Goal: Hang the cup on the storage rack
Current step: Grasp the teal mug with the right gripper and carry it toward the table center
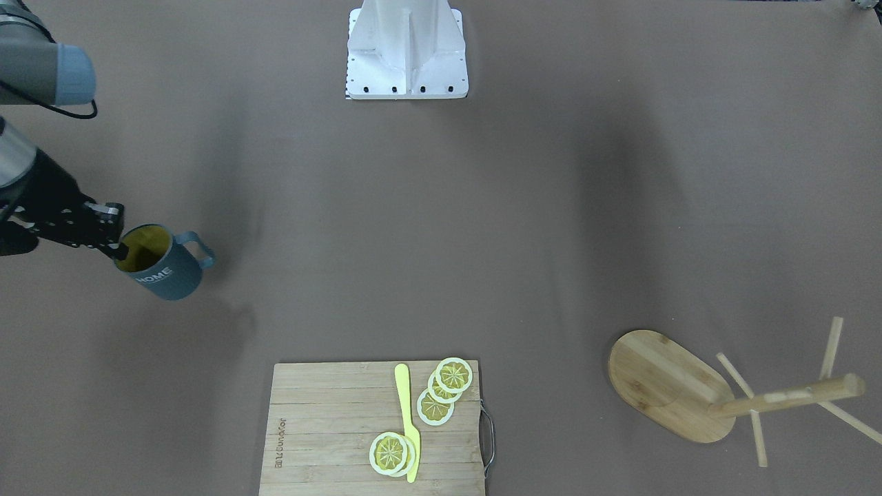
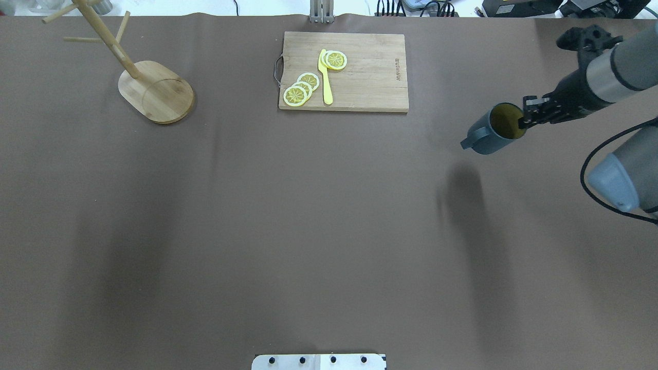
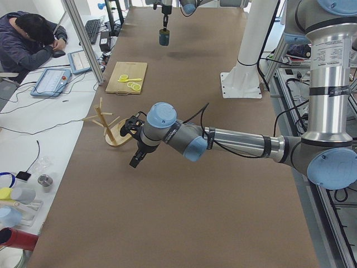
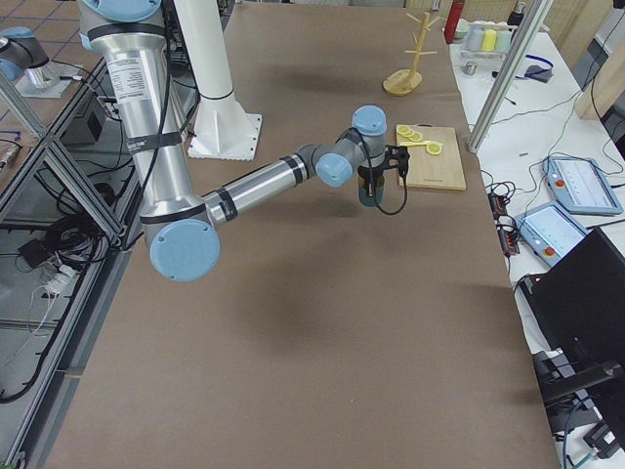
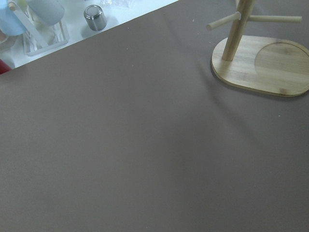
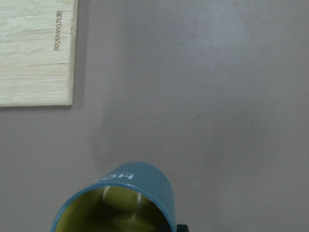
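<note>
The dark teal cup [image 1: 167,270] with a yellow inside and white "HOME" lettering hangs tilted above the table, its handle pointing away from the gripper. My right gripper [image 1: 116,242] is shut on the cup's rim, one finger inside; both also show in the overhead view, the cup [image 2: 488,136] and the gripper [image 2: 524,122]. The bamboo storage rack [image 1: 665,386] stands at the far end of the table, and its base [image 5: 270,72] shows in the left wrist view. My left gripper [image 3: 135,161] hovers near the rack [image 3: 109,125]; it is open.
A slatted cutting board [image 2: 370,77] with a metal handle holds lemon slices [image 2: 300,90] and a yellow knife [image 2: 325,77], between cup and rack. The white robot base [image 1: 406,52] stands at the table's near edge. Bottles and cups [image 5: 46,19] stand beyond the table's end.
</note>
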{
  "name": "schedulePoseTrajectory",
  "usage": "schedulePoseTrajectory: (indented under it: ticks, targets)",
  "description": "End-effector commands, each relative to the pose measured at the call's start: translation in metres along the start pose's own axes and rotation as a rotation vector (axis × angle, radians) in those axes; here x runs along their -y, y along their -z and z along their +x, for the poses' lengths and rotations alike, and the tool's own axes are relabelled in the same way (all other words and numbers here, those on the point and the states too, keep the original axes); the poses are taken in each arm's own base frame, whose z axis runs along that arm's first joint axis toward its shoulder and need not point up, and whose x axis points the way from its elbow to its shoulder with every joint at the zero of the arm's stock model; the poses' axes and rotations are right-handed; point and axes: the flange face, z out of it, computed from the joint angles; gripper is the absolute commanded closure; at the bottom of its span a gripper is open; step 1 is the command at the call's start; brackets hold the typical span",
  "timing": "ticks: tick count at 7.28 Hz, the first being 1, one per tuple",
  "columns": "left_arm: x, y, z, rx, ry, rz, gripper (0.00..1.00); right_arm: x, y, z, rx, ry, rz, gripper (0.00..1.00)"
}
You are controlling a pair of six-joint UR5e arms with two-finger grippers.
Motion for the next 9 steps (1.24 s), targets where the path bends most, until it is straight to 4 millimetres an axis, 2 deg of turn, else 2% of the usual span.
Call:
schedulePoseTrajectory:
  ticks: [1, 2, 3, 6, 8, 9]
  targets:
    - [-0.002, -0.003, -0.002, 0.000, 0.005, -0.006, 0.01, -0.024, -0.030, -0.097, -0.031, -0.141, 0.026, 1.00]
    - [-0.002, -0.003, -0.002, 0.000, 0.005, -0.006, 0.01, -0.035, -0.041, -0.143, -0.098, -0.208, 0.026, 1.00]
    - [-0.002, -0.004, -0.003, 0.000, 0.006, -0.007, 0.01, -0.055, -0.052, -0.183, -0.122, -0.283, 0.057, 1.00]
    - [-0.004, -0.005, -0.004, 0.000, 0.009, -0.010, 0.01, -0.117, -0.083, -0.237, -0.116, -0.502, 0.072, 1.00]
    - [-0.003, -0.004, -0.004, 0.000, 0.007, -0.008, 0.01, -0.143, -0.077, -0.295, -0.130, -0.592, 0.055, 1.00]
    - [-0.003, -0.005, -0.004, 0.000, 0.007, -0.008, 0.01, -0.151, -0.070, -0.317, -0.136, -0.617, 0.043, 1.00]
